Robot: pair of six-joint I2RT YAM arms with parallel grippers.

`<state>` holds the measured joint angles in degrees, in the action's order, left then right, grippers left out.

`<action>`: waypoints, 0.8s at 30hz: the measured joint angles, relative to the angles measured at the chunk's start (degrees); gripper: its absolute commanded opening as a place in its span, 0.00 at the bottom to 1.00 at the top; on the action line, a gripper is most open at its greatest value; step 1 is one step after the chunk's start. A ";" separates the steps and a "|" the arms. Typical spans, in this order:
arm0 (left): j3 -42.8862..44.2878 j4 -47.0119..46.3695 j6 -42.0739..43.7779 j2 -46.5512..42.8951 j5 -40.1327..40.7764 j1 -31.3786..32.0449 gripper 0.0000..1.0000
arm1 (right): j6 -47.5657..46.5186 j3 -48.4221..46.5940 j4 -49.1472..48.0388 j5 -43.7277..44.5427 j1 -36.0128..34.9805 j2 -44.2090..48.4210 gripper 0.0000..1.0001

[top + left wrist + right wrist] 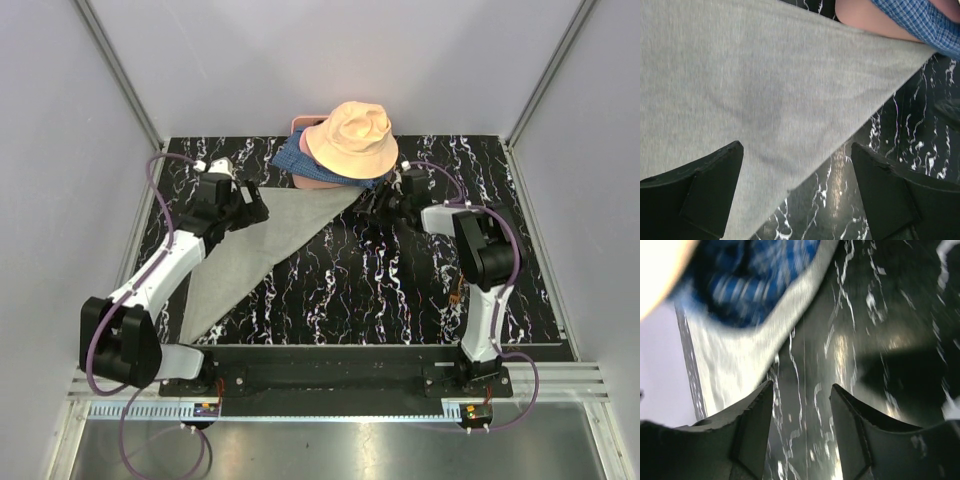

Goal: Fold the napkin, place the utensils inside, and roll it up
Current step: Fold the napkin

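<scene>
Now risking a snag: left gripper (795, 192) spread wide over the folded napkin (265, 240), right gripper (801, 432) half-parted and empty near its far tip, hat (350, 138) crowding, utensils unseen.

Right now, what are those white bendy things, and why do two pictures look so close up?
They are two robot arms bolted to a table. One camera looks down from above; a small camera also sits on each wrist, so those pictures are close up. The left gripper is open above a grey napkin, folded into a triangle on the black marbled table. The right gripper is near the napkin's far corner, jaws apart, holding nothing. Behind lie a peach hat and blue checked cloth. No utensils show.
</scene>
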<state>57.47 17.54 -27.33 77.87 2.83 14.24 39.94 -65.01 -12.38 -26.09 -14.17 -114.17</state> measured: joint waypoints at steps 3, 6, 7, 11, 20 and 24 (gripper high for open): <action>-2.47 0.79 -0.85 -4.24 -1.42 0.00 0.94 | 2.73 -3.26 -2.91 1.40 -1.60 -5.05 0.53; -2.91 1.86 -1.07 -8.79 -2.75 0.02 0.96 | 5.40 -5.97 -4.98 2.58 -3.23 -8.41 0.51; -2.91 2.12 -1.05 -10.12 -3.15 0.00 0.96 | 5.99 -6.78 -5.53 3.17 -3.69 -9.05 0.51; -3.78 2.62 -0.94 -14.01 -4.15 0.00 0.97 | 8.28 -9.16 -6.93 5.18 -4.76 -11.41 0.47; -4.87 5.62 0.79 -15.65 -4.46 0.00 0.98 | 10.01 -10.75 -7.54 9.77 -5.84 -13.00 0.33; -4.87 6.01 1.22 -16.22 -4.72 0.00 0.98 | 10.10 -11.47 -7.78 11.21 -6.08 -13.79 0.26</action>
<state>52.60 23.55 -26.11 61.65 -1.89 14.24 50.04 -76.49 -20.16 -14.87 -20.25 -127.96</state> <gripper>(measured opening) 0.978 0.299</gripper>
